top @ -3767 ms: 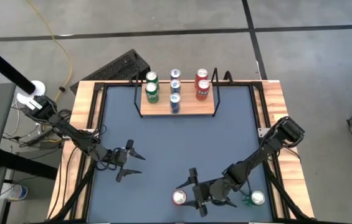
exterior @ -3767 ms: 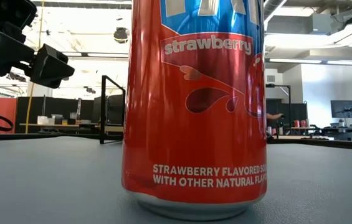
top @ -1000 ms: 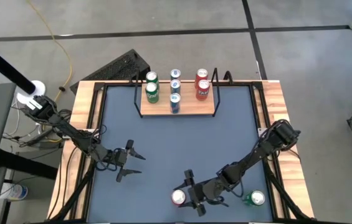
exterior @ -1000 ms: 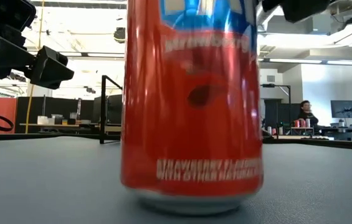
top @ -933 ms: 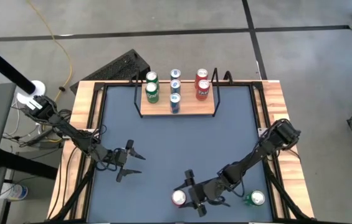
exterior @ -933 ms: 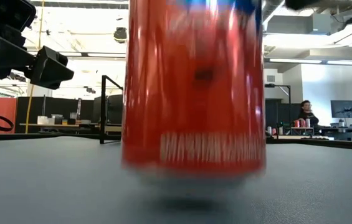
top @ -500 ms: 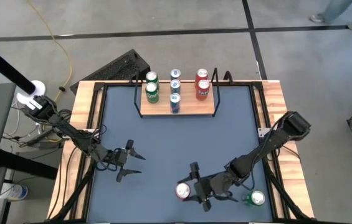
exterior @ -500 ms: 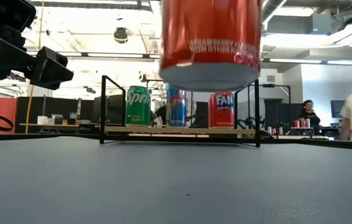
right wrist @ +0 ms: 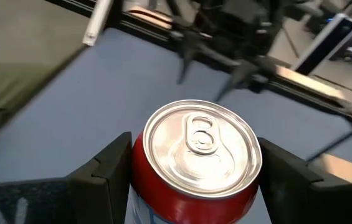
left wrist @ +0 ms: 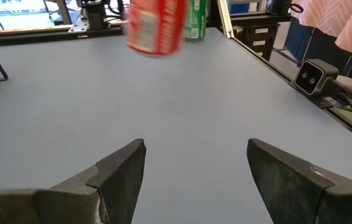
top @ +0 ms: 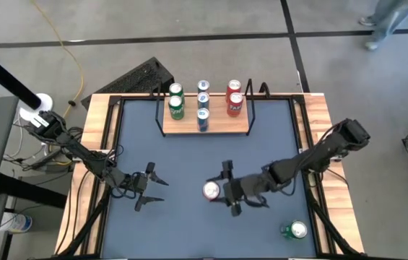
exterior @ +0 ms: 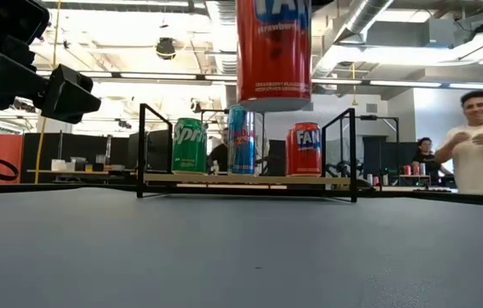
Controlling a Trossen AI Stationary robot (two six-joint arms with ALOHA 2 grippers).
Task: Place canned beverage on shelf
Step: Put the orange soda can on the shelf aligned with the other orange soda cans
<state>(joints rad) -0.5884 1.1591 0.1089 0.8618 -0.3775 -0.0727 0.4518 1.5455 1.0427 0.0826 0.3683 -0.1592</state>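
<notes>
the red can (exterior: 273,51) reads "strawberry" and hangs upright above the table (top: 189,159), clamped between the right gripper (top: 227,189) fingers, short of the shelf (top: 205,124), where a sprite can (exterior: 189,145) stands. the left gripper (top: 148,185) waits spread apart, empty, low at the table's left.

The shelf (top: 205,123) stands at the table's (top: 189,231) far edge, carrying seven cans. A raised can (top: 211,191) hangs mid-table; another can (top: 294,230) stands near the right corner.
</notes>
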